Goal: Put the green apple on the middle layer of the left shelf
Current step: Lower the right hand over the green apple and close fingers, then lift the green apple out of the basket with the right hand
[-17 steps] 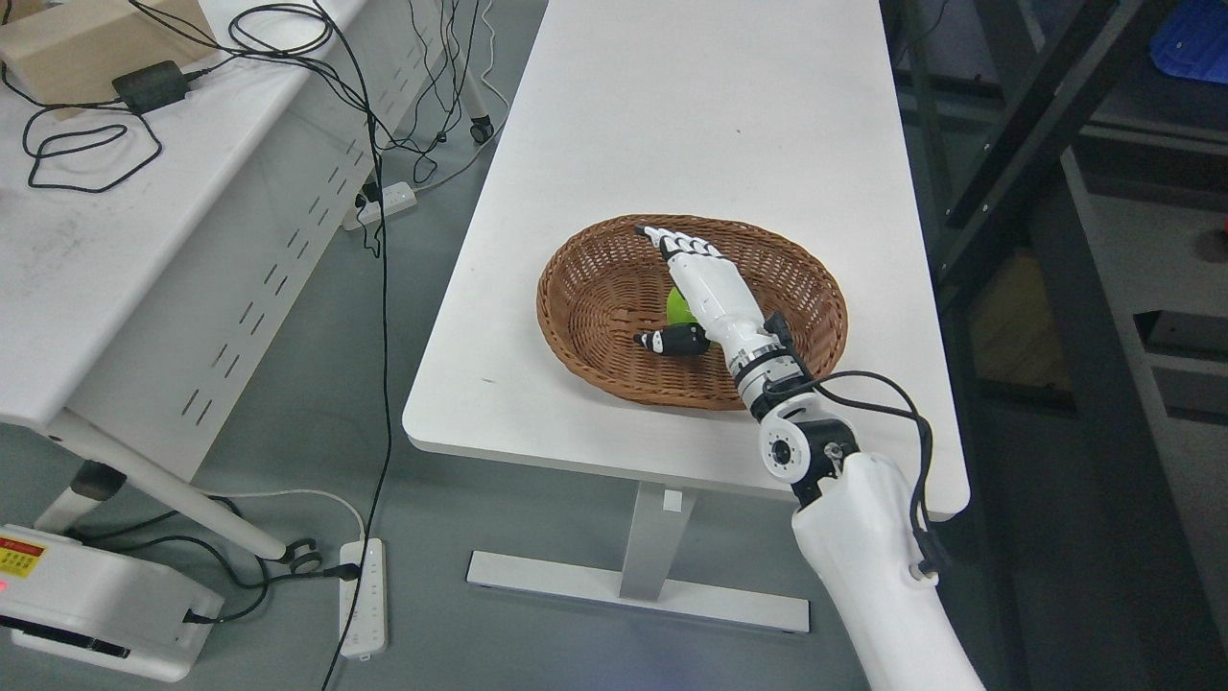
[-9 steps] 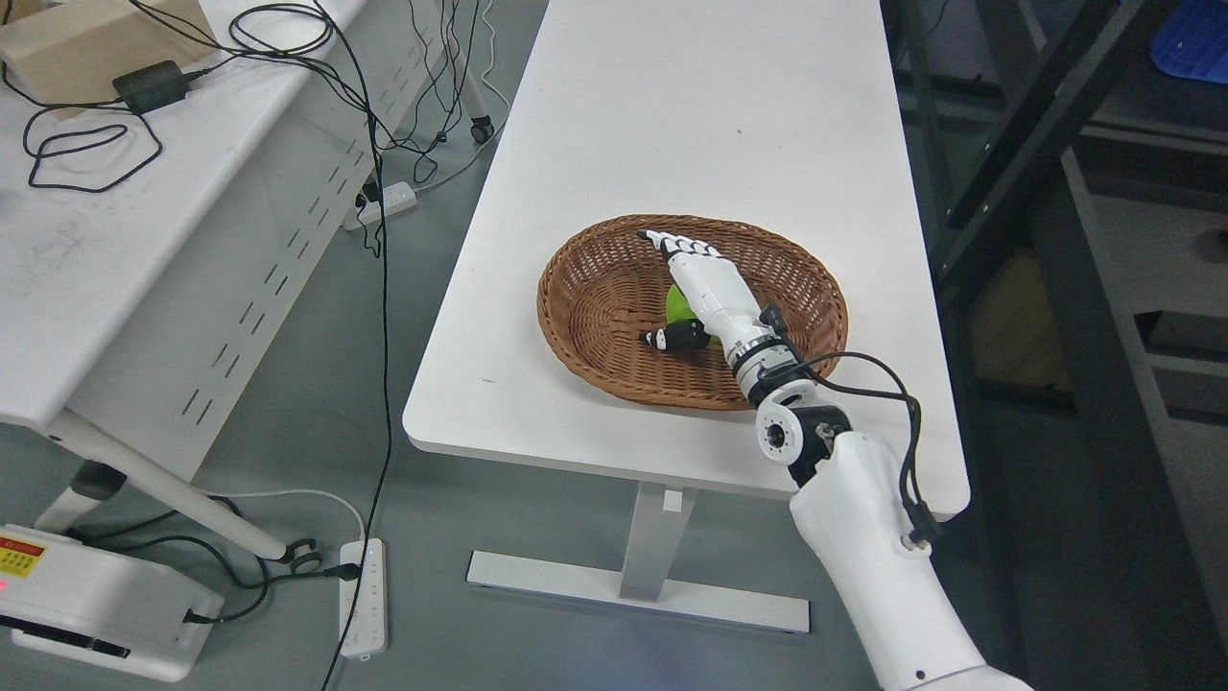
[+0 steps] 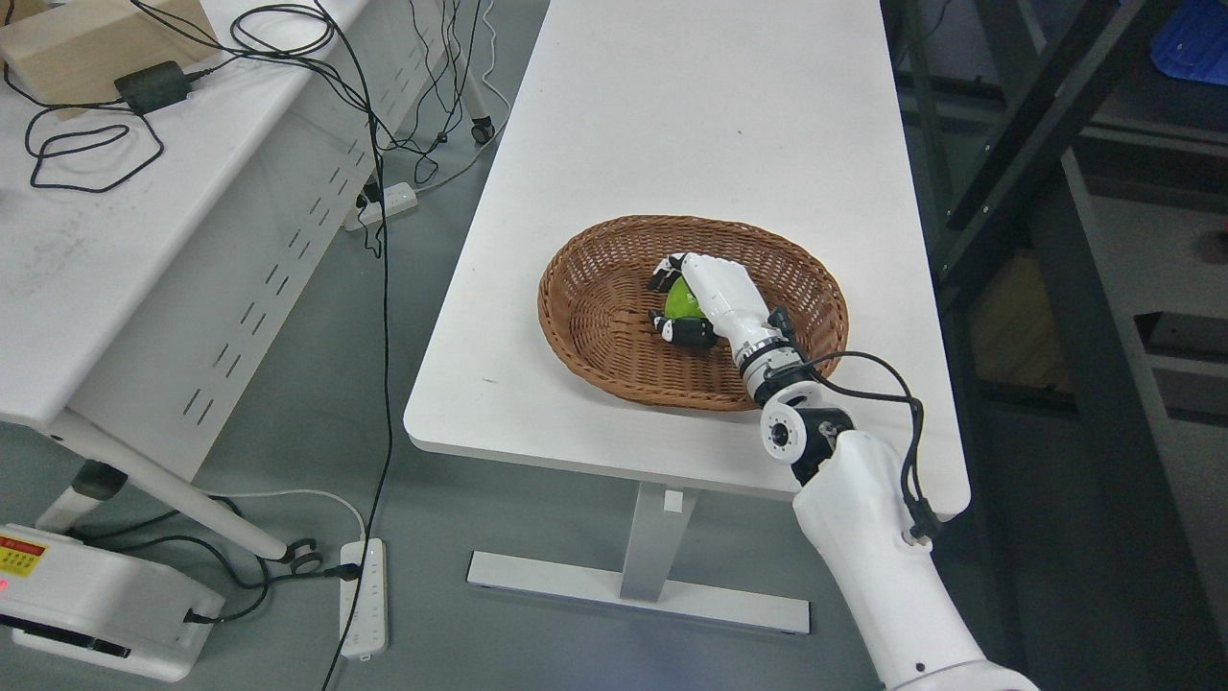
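While our right hand (image 3: 715, 297) curls tight around the round green apple (image 3: 683, 300), the apple sits at its nine o'clock.

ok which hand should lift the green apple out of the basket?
Right. The right hand is inside the wicker basket, its fingers curled around the green apple. No left arm is in view, so it is not placed to help.

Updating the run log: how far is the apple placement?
Done: right hand has reached into the wicker basket. In hand: its fingers curl around the green apple, which sits low in the basket, not clearly lifted. Left: lift out, carry to the shelf, place.
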